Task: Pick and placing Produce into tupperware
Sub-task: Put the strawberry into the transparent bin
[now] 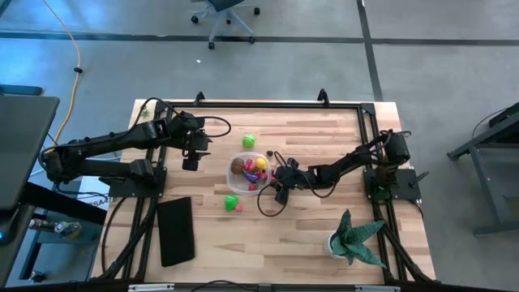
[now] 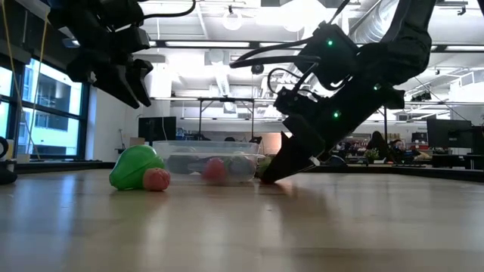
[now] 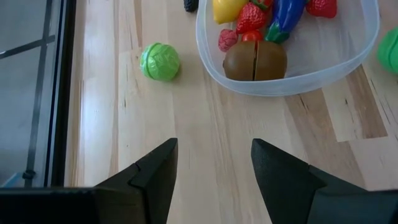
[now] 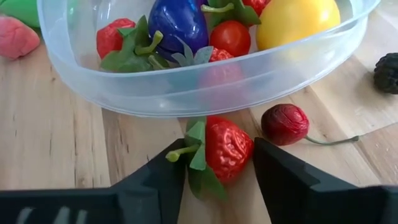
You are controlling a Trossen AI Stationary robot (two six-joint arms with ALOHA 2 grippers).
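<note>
1. Wooden table (image 1: 308, 235) in a big open workshop, with the clear tupperware (image 1: 243, 158) about mid-table and already holding several toy fruits.
2. Left gripper (image 1: 191, 160) hangs left of the tupperware, fingers apart, nothing in them.
3. Green round veggie (image 3: 160, 61) sits on the wood beside the tub.
4. Right gripper (image 4: 217, 171) is down just right of the tub, fingers either side of a strawberry (image 4: 225, 149), not yet closed on it, cherry (image 4: 285, 123) beside.
</note>
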